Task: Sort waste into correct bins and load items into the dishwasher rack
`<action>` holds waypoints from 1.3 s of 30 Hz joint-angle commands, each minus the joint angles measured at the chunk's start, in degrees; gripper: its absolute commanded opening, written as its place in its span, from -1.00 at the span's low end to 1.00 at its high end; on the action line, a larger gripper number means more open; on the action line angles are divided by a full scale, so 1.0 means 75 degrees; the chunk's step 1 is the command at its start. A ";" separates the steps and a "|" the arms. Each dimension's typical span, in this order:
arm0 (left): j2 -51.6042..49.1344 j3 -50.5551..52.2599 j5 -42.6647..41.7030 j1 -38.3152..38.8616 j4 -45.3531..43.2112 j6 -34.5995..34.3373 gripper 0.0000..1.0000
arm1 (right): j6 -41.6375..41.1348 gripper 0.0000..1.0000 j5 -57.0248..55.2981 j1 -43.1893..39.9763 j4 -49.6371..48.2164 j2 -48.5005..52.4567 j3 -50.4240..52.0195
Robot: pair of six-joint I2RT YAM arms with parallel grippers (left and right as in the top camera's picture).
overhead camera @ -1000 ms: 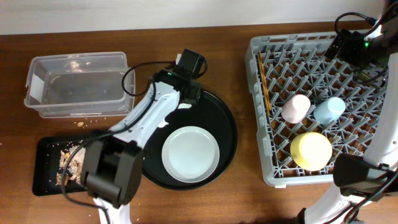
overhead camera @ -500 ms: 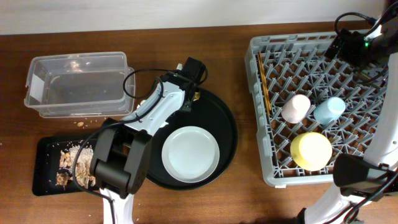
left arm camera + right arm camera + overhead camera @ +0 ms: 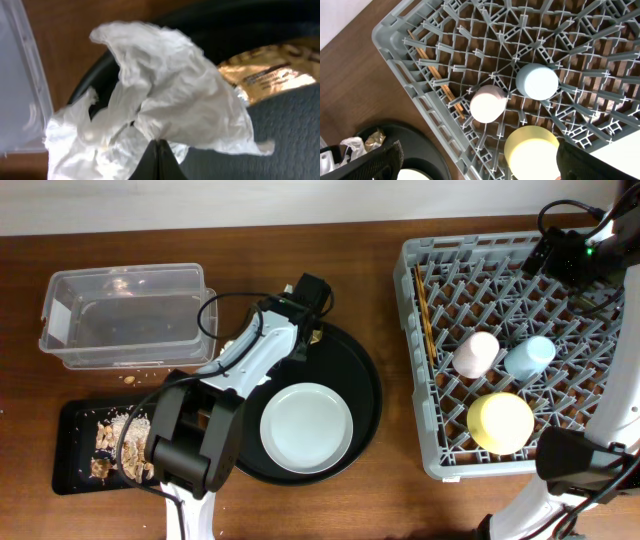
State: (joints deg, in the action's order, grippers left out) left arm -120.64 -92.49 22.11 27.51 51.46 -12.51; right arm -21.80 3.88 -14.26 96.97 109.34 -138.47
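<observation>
My left gripper [image 3: 159,149] is shut on a crumpled white napkin [image 3: 165,95] at the upper-left rim of the round black tray [image 3: 368,385]. A shiny gold-brown wrapper [image 3: 265,72] lies on that tray just beyond the napkin. The pale grey plate [image 3: 306,427] rests on the same tray. In the grey dishwasher rack [image 3: 425,395] sit the pink cup [image 3: 476,353], the light-blue cup [image 3: 529,358], the yellow bowl [image 3: 500,422] and the chopsticks [image 3: 424,310]. My right gripper [image 3: 480,150] hangs wide open and holds nothing, above the rack's far right corner.
A clear plastic tub [image 3: 48,320] stands at the back left, a few crumbs by its front wall. In front of it a flat black tray [image 3: 68,465] carries food scraps [image 3: 115,442]. The left arm's cable loops over the tub's right end.
The left gripper's jaws have closed on the napkin. The left arm came down slightly. The right arm has not moved.
</observation>
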 commanded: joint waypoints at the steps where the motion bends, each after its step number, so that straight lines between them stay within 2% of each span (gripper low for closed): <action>1: 0.0545 -0.0554 -0.0041 -0.0041 0.0335 -0.1000 -0.99 | 0.0064 0.97 -0.0070 -0.0003 0.0047 -0.0029 -0.0038; 13: 0.2882 -0.0618 -0.0163 -0.0213 0.0408 -0.1705 -0.99 | 0.0067 0.97 -0.0070 -0.0003 0.0044 -0.0029 -0.0038; 18: 0.3177 -0.0618 0.0175 -0.0901 0.0408 -0.2162 -0.99 | 0.0067 0.97 -0.0070 -0.0003 0.0044 -0.0029 -0.0038; 22: 0.3188 -0.0618 0.0146 -0.2008 0.0239 -0.2914 -0.99 | 0.0064 0.97 -0.0070 -0.0003 0.0044 -0.0029 -0.0038; 24: 0.3188 -0.0618 -0.0256 -0.2573 -0.0026 -0.2906 -0.99 | 0.0067 0.97 -0.0070 -0.0003 0.0044 -0.0029 -0.0038; 27: 0.3188 -0.0618 -0.1600 -0.3142 -0.0020 -0.2757 -0.99 | 0.0067 0.97 -0.0070 -0.0003 0.0044 -0.0029 -0.0038; 30: 0.3179 -0.0592 -0.3054 -0.3217 -0.0006 -0.1434 -0.78 | 0.0067 0.97 -0.0070 -0.0003 0.0047 -0.0029 -0.0038; 31: 0.3179 -0.0536 -0.3620 -0.3110 0.0009 -0.0761 -0.66 | 0.0067 0.97 -0.0070 -0.0003 0.0044 -0.0029 -0.0038; 32: 0.3177 -0.0495 -0.3812 -0.3002 0.0061 -0.0510 -0.52 | 0.0064 0.97 -0.0070 -0.0003 0.0044 -0.0029 -0.0038; 36: 0.3174 -0.0009 -0.3751 -0.2244 0.0064 -0.0455 -0.04 | 0.0067 0.97 -0.0070 -0.0003 0.0044 -0.0029 -0.0038; 39: 0.3147 0.0629 -0.3214 -0.1690 0.0061 -0.0720 0.15 | 0.0067 0.97 -0.0070 -0.0003 0.0044 -0.0029 -0.0038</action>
State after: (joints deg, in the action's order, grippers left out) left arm -97.82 -93.21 -2.57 10.39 51.57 -18.79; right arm -21.80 3.90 -14.26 96.97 109.34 -138.47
